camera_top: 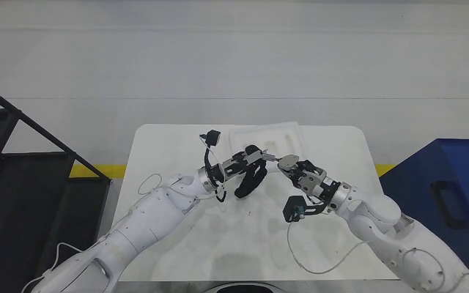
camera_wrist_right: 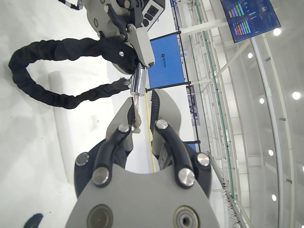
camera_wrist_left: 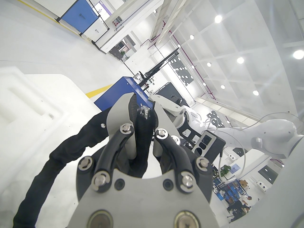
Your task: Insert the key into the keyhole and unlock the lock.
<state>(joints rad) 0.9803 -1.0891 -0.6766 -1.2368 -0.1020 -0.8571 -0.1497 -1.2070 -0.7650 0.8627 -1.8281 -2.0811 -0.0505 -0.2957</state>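
The key (camera_wrist_right: 135,102) lies straight ahead of the right pincer (camera_wrist_right: 142,98), its tip meeting the end face of the lock (camera_wrist_right: 138,81), a chrome barrel. How deep the blade sits in the keyhole cannot be made out. The key's pale, wrapped head rests against 1 finger pad (camera_wrist_right: 130,116). The other pad stands clear of it, so this pincer is parted and grips nothing firmly.

The left pincer (camera_wrist_right: 136,66) faces it from the far side of the barrel. Its 2 fingers are closed tight on the lock's black-sleeved body just behind the chrome part. From its own wrist, the left pincer (camera_wrist_left: 142,103) shows the dark sleeve squeezed between both fingers, with a bit of metal peeking out at the tips.

The lock's cable (camera_wrist_right: 47,91), also sleeved in black, hangs below the left pincer in 1 wide loop. Its loose end comes back beside the barrel, and whether it is plugged in is hard to tell.

From above, both pincers meet over the middle of the bench (camera_top: 183,146). A white foam tray (camera_top: 282,132) with moulded recesses lies just beyond them. Nothing can be made out in the recesses, and the pincers cover the tray's near edge.
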